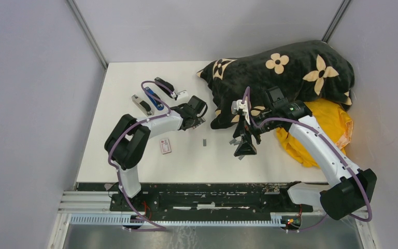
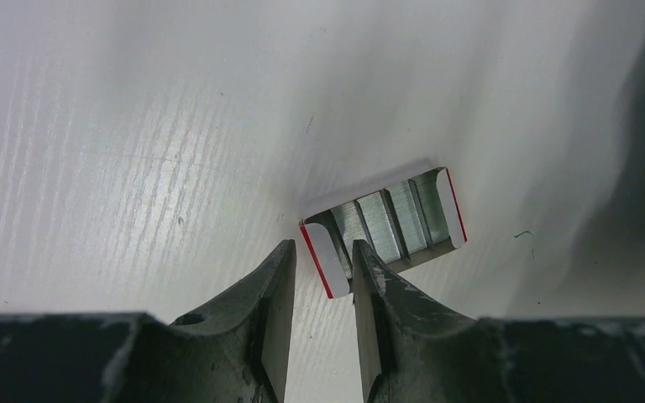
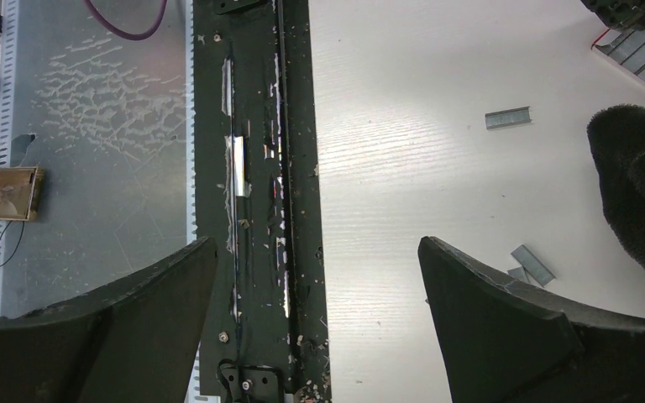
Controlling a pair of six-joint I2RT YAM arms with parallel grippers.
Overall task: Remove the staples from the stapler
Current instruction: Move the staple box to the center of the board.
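Note:
Three staplers lie at the back left: a black one (image 1: pixel 164 85), a blue one (image 1: pixel 153 98) and a grey-and-black one (image 1: pixel 142 105). Loose staples lie on the white table: one strip (image 1: pixel 205 142) (image 3: pixel 506 117) in the middle and more strips (image 3: pixel 533 264) by my right gripper. My left gripper (image 1: pixel 200 116) (image 2: pixel 323 248) hangs low over an open white-and-red box (image 2: pixel 382 222) (image 3: pixel 638 59) filled with staple strips. Its jaws stand narrowly apart around the box's end flap. My right gripper (image 1: pixel 245 149) (image 3: pixel 317 243) is wide open and holds nothing.
A second small white-and-red box (image 1: pixel 165 146) lies at the front left. A black flowered blanket (image 1: pixel 285 75) and a yellow cloth (image 1: pixel 326 127) fill the back right. The black rail (image 3: pixel 256 193) runs along the table's near edge.

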